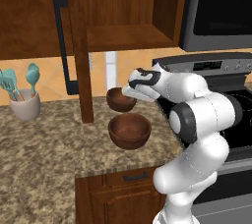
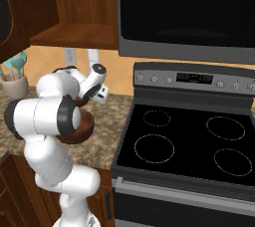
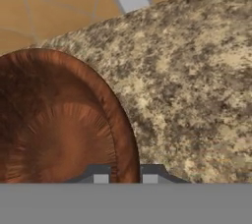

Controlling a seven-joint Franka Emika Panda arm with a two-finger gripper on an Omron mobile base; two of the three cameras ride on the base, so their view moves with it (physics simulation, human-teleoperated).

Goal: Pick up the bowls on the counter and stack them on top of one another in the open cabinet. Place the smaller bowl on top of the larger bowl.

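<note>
Bowls first: the smaller bowl [image 1: 119, 99] sits on the counter [image 1: 44, 144] just behind the larger bowl [image 1: 129, 130], both below the open cabinet [image 1: 123, 12]. My claw [image 3: 125, 175] is at the smaller bowl's rim, one tip inside and one outside, closed on the wall. I judge this the first pick; the next move calls for bringing that bowl to the larger one. Both bowls are round, dark reddish-brown, wood-grained; the counter is speckled granite.

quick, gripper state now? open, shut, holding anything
Gripper: shut, fingers astride the smaller bowl's rim, one inside and one outside; holding it.
</note>
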